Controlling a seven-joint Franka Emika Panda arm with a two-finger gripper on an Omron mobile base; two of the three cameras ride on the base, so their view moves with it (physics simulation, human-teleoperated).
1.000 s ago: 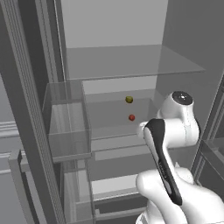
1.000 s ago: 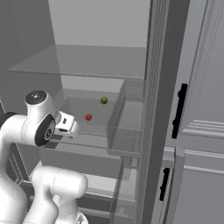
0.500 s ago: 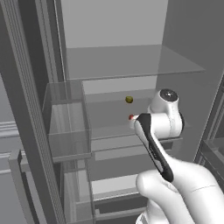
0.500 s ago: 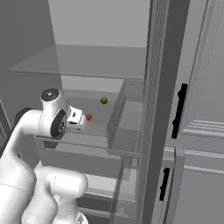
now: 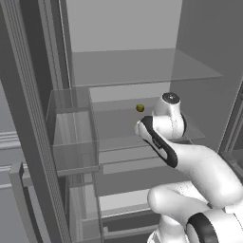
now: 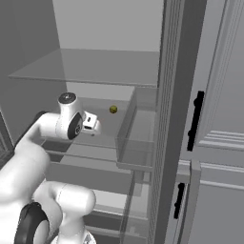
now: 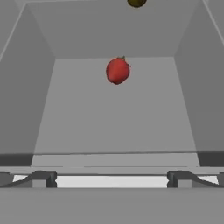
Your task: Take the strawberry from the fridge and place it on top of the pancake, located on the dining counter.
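Note:
The strawberry [image 7: 117, 70], small and red, lies on the light grey shelf inside the open fridge [image 5: 123, 28]. In the hand view it sits straight ahead of my gripper [image 7: 111, 179], a short way beyond the fingertips [image 7: 41, 178]. The jaws stand wide apart, open, with nothing between them. In the right base view my gripper [image 6: 96, 125] reaches in over that shelf, and the arm hides the strawberry in both base views. The pancake and the dining counter are out of view.
A small yellow-green fruit [image 5: 140, 108] [image 6: 113, 109] [image 7: 136, 2] rests farther back on the same shelf. A glass shelf [image 5: 142, 66] spans above the hand. Clear door bins [image 5: 71, 128] [image 6: 138, 138] flank the opening. Light grey cabinets with black handles [image 6: 196, 119] stand at the right.
My arm has pushed forward and deeper into the fridge, toward the strawberry, which it now covers in both base views. The jaws have stayed open.

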